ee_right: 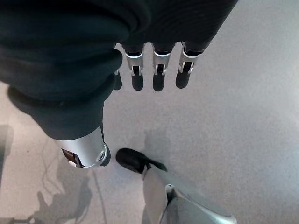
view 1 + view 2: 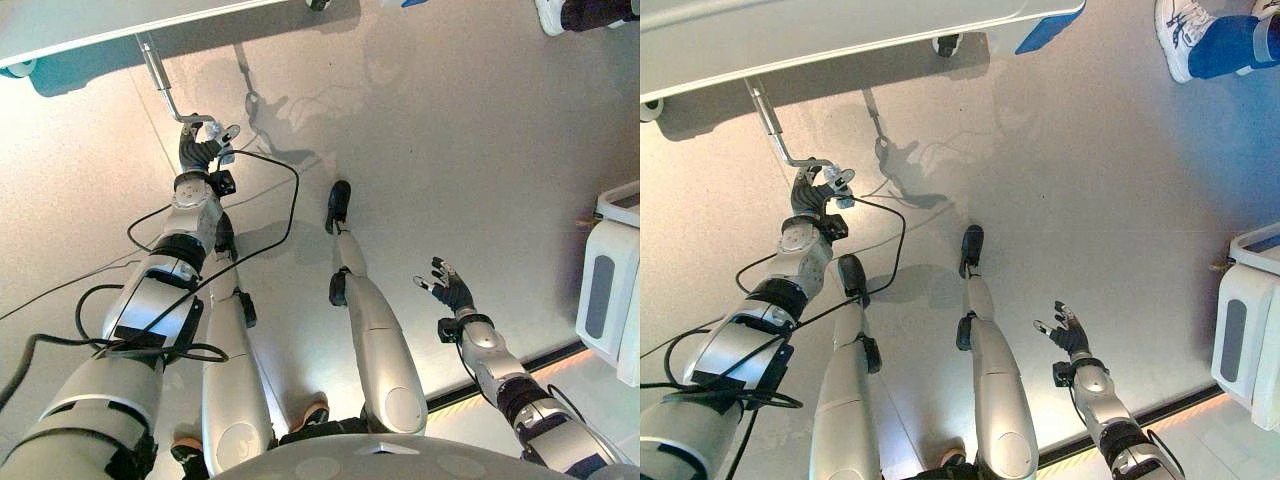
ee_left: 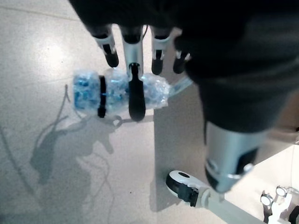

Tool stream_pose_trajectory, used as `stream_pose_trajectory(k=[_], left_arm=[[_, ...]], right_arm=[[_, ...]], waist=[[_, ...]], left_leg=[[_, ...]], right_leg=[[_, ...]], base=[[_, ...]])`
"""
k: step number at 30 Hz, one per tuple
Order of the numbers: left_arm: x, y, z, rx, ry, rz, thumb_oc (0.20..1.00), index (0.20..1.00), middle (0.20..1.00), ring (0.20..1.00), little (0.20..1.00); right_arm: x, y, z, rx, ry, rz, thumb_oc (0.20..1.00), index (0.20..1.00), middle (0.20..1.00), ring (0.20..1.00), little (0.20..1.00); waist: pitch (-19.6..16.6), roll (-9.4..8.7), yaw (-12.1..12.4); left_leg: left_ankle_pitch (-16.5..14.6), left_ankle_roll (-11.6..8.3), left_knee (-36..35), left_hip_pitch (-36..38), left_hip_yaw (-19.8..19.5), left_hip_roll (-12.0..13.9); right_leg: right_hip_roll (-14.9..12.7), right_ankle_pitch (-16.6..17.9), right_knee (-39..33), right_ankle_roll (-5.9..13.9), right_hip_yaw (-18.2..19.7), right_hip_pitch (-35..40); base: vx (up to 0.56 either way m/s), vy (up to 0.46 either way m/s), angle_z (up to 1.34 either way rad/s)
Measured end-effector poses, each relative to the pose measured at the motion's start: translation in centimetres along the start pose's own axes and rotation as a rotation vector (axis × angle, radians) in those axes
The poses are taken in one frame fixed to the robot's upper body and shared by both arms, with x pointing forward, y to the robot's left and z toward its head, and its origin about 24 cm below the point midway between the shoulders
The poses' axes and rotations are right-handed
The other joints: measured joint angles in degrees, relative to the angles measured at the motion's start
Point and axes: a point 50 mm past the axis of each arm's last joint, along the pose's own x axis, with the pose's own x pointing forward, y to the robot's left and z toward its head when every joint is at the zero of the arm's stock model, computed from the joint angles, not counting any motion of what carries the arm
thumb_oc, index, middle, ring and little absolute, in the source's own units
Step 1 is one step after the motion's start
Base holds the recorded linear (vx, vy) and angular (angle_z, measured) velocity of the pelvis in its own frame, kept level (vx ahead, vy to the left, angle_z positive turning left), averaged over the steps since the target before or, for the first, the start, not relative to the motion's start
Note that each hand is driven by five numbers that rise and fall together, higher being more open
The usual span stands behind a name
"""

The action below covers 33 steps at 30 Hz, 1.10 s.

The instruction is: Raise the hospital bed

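Left hand [image 2: 200, 152] had fingers [image 3: 136, 95] open beside wrapped crank handle [image 3: 117, 92] below bed [image 2: 790, 40] edge. Rigid, probably stiff; wrap possibly slippery. Right hand [image 2: 452, 289] spread, idle.

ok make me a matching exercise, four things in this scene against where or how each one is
Things:
1. left hand
2. right hand
3. crank handle
4. person's shoe

States:
A. on the floor beyond the bed's corner
B. wrapped in clear plastic, under the bed's edge
C. open, held over bare floor
D. fingers open beside the crank handle

Pairs: 1-D, 2-C, 3-B, 4-A
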Motion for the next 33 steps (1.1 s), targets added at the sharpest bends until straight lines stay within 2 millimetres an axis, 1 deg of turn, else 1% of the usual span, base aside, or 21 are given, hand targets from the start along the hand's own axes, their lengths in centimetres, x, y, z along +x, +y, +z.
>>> stream_pose_trajectory(k=[3, 5, 7, 11, 12, 14, 15, 16, 17, 20, 21, 23, 24, 25, 26, 27, 29, 30, 33], left_arm=[[-0.2, 0.4, -0.7, 0.038, 0.014, 0.002, 1.000, 1.000, 1.000, 1.000, 1.000], [-0.5, 0.6, -1.6, 0.047, 0.035, 0.006, 1.000, 1.000, 1.000, 1.000, 1.000], [-0.9, 0.6, -2.4, 0.039, 0.057, 0.008, 1.000, 1.000, 1.000, 1.000, 1.000], [-1.4, 1.0, -3.6, 0.025, 0.090, 0.018, 1.000, 1.000, 1.000, 1.000, 1.000], [-1.7, 1.2, -4.3, 0.014, 0.106, 0.022, 1.000, 1.000, 1.000, 1.000, 1.000], [-2.5, 1.4, -5.6, 0.015, 0.135, 0.014, 1.000, 1.000, 1.000, 1.000, 1.000], [-3.4, 1.3, -7.3, 0.014, 0.182, -0.001, 1.000, 1.000, 1.000, 1.000, 1.000], [-3.8, 1.2, -8.0, 0.012, 0.203, -0.006, 1.000, 1.000, 1.000, 1.000, 1.000], [-4.8, 1.1, -9.0, 0.005, 0.214, -0.033, 1.000, 1.000, 1.000, 1.000, 1.000], [-6.6, 0.8, -10.5, -0.004, 0.235, -0.083, 1.000, 1.000, 1.000, 1.000, 1.000], [-7.5, 0.6, -10.8, -0.015, 0.229, -0.113, 1.000, 1.000, 1.000, 1.000, 1.000], [-8.1, 0.6, -10.9, -0.027, 0.216, -0.134, 1.000, 1.000, 1.000, 1.000, 1.000], [-8.1, 0.7, -10.9, -0.031, 0.215, -0.132, 1.000, 1.000, 1.000, 1.000, 1.000], [-8.5, 0.6, -10.2, -0.064, 0.182, -0.152, 1.000, 1.000, 1.000, 1.000, 1.000], [-8.6, 0.7, -10.0, -0.070, 0.170, -0.158, 1.000, 1.000, 1.000, 1.000, 1.000], [-8.7, 0.9, -9.8, -0.078, 0.159, -0.163, 1.000, 1.000, 1.000, 1.000, 1.000], [-8.8, 1.4, -9.8, -0.084, 0.158, -0.152, 1.000, 1.000, 1.000, 1.000, 1.000], [-8.8, 2.1, -9.7, -0.075, 0.153, -0.144, 1.000, 1.000, 1.000, 1.000, 1.000], [-9.2, 2.4, -9.4, -0.084, 0.140, -0.150, 1.000, 1.000, 1.000, 1.000, 1.000]], right_arm=[[0.0, 0.0, -0.1, -0.007, 0.005, -0.001, 1.000, 1.000, 1.000, 1.000, 1.000], [-0.1, -0.1, -0.4, -0.009, 0.015, -0.004, 1.000, 1.000, 1.000, 1.000, 1.000], [-0.2, -0.2, -0.8, -0.013, 0.034, -0.012, 1.000, 1.000, 1.000, 1.000, 1.000], [-0.2, -0.3, -1.0, -0.015, 0.043, -0.015, 1.000, 1.000, 1.000, 1.000, 1.000], [-0.2, -0.3, -1.2, -0.015, 0.056, -0.021, 1.000, 1.000, 1.000, 1.000, 1.000], [-0.2, -0.3, -1.5, -0.017, 0.067, -0.025, 1.000, 1.000, 1.000, 1.000, 1.000], [-0.5, -0.4, -1.9, -0.018, 0.079, -0.031, 1.000, 1.000, 1.000, 1.000, 1.000], [-0.5, -0.5, -2.0, -0.019, 0.084, -0.033, 1.000, 1.000, 1.000, 1.000, 1.000], [-0.5, -0.4, -1.9, -0.018, 0.077, -0.031, 1.000, 1.000, 1.000, 1.000, 1.000], [-0.4, -0.2, -1.2, -0.010, 0.046, -0.023, 1.000, 1.000, 1.000, 1.000, 1.000], [-0.3, 0.0, -0.7, -0.008, 0.021, -0.016, 1.000, 1.000, 1.000, 1.000, 1.000], [-0.3, -0.1, -0.3, -0.021, 0.002, -0.012, 1.000, 1.000, 1.000, 1.000, 1.000], [-0.3, 0.0, -0.3, -0.022, 0.002, -0.011, 1.000, 1.000, 1.000, 1.000, 1.000], [-0.5, -0.1, -0.2, -0.022, -0.013, -0.008, 1.000, 1.000, 1.000, 1.000, 1.000], [-0.7, -0.3, -0.3, -0.026, -0.011, -0.011, 1.000, 1.000, 1.000, 1.000, 1.000], [-0.8, -0.6, -0.6, -0.033, -0.004, -0.018, 1.000, 1.000, 1.000, 1.000, 1.000], [-1.0, -0.9, -0.7, -0.039, 0.001, -0.025, 1.000, 1.000, 1.000, 1.000, 1.000], [-1.0, -1.1, -0.7, -0.044, 0.002, -0.028, 1.000, 1.000, 1.000, 1.000, 1.000], [-1.3, -1.8, -0.7, -0.038, -0.004, -0.046, 1.000, 1.000, 1.000, 1.000, 1.000]], waist=[[-0.40, -0.32, 0.03], [-1.61, -0.39, 0.18], [-2.51, -0.44, 0.26], [-2.87, -0.36, 0.42], [-3.04, -0.33, 0.42], [-3.10, -0.27, 0.78], [-4.09, -0.04, 1.28], [-4.36, 0.10, 1.53], [-4.50, 0.36, 2.10], [-4.48, 0.59, 3.11], [-4.30, 0.86, 3.39], [-3.80, 1.62, 3.87], [-3.53, 2.02, 5.02], [-2.92, 2.90, 4.89], [-2.61, 3.36, 5.10], [-2.12, 4.09, 5.39], [-1.64, 4.85, 5.40], [-1.37, 5.06, 5.49], [-0.87, 5.09, 5.13]], left_leg=[[0.00, 0.00, -0.09, 0.61, 0.23, 0.00], [0.00, 0.00, -0.16, 0.66, 0.30, -0.02], [0.00, 0.00, -0.20, 1.15, 0.32, -0.02], [-0.01, 0.01, -0.64, 2.98, 0.33, -0.08], [0.05, 0.02, -1.42, 4.08, 0.42, -0.09], [0.11, -0.01, -2.12, 5.85, 0.41, -0.18], [0.18, 0.02, -2.76, 6.48, 0.41, -0.29], [0.22, 0.05, -2.92, 6.53, 0.40, -0.32], [0.55, 0.01, -3.53, 6.86, 0.37, -0.44], [1.17, 0.03, -4.45, 6.95, 0.26, -0.46], [1.39, 0.00, -4.70, 6.89, -0.01, -0.48], [1.74, 0.07, -5.01, 6.88, -0.38, -0.55], [1.84, 0.07, -5.10, 6.87, -0.52, -0.56], [2.07, 0.05, -5.46, 6.72, -1.08, -0.55], [2.19, -0.01, -5.59, 6.72, -1.18, -0.55], [2.23, 0.00, -5.74, 6.69, -1.25, -0.54], [2.34, 0.09, -6.20, 6.72, -1.30, -0.54], [2.40, 0.11, -6.37, 6.73, -1.34, -0.54], [2.41, 0.11, -6.50, 6.73, -1.34, -0.52]], right_leg=[[0.00, 0.00, 0.00, 0.00, 0.11, 0.41], [0.00, 0.00, 0.00, 0.00, 0.20, 0.41], [0.00, -0.02, 0.00, 0.02, 0.24, 0.83], [-0.03, -0.10, -0.03, 0.08, 0.26, 2.41], [0.01, -0.15, -0.03, 0.13, 0.29, 3.10], [0.00, -0.29, -0.05, 0.24, 0.50, 4.37], [-0.03, -0.37, -0.06, 0.30, 0.56, 4.51], [-0.05, -0.56, -0.07, 0.52, 0.57, 4.50], [-0.13, -0.77, -0.07, 0.73, 0.58, 4.49], [-0.11, -0.76, -0.08, 0.72, 0.54, 4.26], [-0.14, -0.77, -0.09, 0.72, 0.37, 4.26], [-0.23, -0.76, -0.09, 0.72, 0.04, 4.33], [-0.26, -0.78, -0.08, 0.74, -0.11, 4.39], [-0.25, -0.95, -0.10, 0.94, -0.43, 4.37], [-0.25, -0.95, -0.10, 0.94, -0.53, 4.38], [-0.26, -0.95, -0.10, 0.94, -0.66, 4.38], [-0.26, -0.97, -0.10, 0.97, -0.81, 4.27], [-0.26, -0.99, -0.11, 0.98, -0.88, 4.26], [-0.25, -1.00, -0.11, 0.99, -0.90, 4.19]], base=[[0.00, 0.001, -0.01], [0.00, 0.000, 0.00], [0.00, 0.000, 0.00], [0.01, 0.004, -0.01], [0.02, 0.007, -0.04], [0.02, 0.008, -0.06], [0.01, 0.017, -0.05], [0.01, 0.019, -0.04], [0.00, 0.000, 0.00], [0.00, -0.001, 0.02], [0.00, 0.005, 0.07], [0.02, 0.014, 0.07], [0.03, 0.017, 0.10], [0.01, 0.006, 0.09], [0.02, 0.004, 0.10], [0.01, -0.001, 0.04], [0.00, 0.000, 0.00], [0.00, 0.000, 0.00], [0.00, 0.000, 0.00]])
